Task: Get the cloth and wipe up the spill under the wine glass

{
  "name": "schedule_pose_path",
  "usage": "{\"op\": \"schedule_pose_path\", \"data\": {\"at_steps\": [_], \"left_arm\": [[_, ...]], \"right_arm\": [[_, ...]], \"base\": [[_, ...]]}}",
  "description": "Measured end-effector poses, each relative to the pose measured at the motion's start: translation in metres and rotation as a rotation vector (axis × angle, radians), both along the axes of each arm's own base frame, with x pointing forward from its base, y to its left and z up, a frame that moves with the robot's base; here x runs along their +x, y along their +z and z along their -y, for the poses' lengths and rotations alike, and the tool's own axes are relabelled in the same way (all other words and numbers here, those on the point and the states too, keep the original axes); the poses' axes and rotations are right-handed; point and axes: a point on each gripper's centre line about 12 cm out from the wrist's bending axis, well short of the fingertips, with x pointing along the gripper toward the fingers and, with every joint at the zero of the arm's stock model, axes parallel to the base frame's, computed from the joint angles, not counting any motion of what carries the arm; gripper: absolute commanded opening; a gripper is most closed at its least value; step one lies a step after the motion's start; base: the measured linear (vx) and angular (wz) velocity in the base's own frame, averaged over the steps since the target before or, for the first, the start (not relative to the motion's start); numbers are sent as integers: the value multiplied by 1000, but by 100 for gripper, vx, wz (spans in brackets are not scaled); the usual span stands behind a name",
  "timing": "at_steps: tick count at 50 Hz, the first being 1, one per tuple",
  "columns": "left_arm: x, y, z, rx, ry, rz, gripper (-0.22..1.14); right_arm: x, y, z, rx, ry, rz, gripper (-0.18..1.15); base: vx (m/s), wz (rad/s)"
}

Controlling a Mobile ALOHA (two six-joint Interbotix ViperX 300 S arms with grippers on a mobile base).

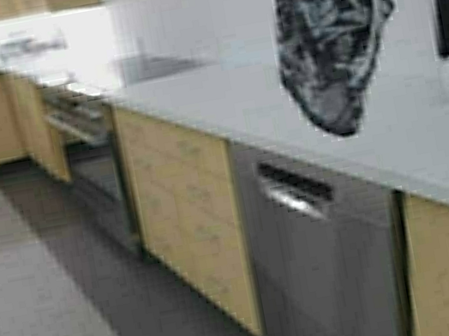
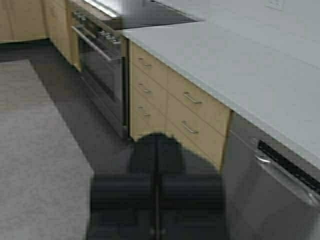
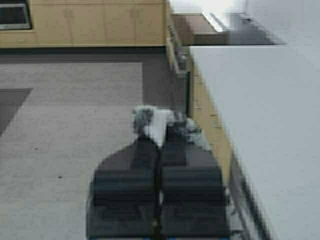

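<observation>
With my right gripper [image 3: 159, 131] pinching the limp dark floral-print cloth [image 1: 327, 32], I'd keep it gripped firmly beside the white countertop [image 1: 301, 111].

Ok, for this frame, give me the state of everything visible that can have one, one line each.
cloth: hanging limp in the air beside the countertop, a bunched corner pinched in the right hand.
right hand: shut on the cloth, raised.
left hand: shut, holding nothing, high over the floor.
oven door: closed.
drawers: all closed.
dishwasher: door closed.
countertop: bare where it shows; no wine glass or spill in view.
</observation>
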Motion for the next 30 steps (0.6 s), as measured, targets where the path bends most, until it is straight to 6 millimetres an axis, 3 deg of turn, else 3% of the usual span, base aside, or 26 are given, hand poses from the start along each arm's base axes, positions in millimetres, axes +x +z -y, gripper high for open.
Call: {"op": "schedule_pose_path", "data": {"at_steps": [20,30], "left_arm": [[-4,5,0,-4,1,28,2],[-6,-2,0,-9,1,9,2]], "right_arm": [[-2,-9,1,-7,0,-17,6],[-2,-10,1,-8,0,-12,6]], "base": [[3,41],[4,44]]}}
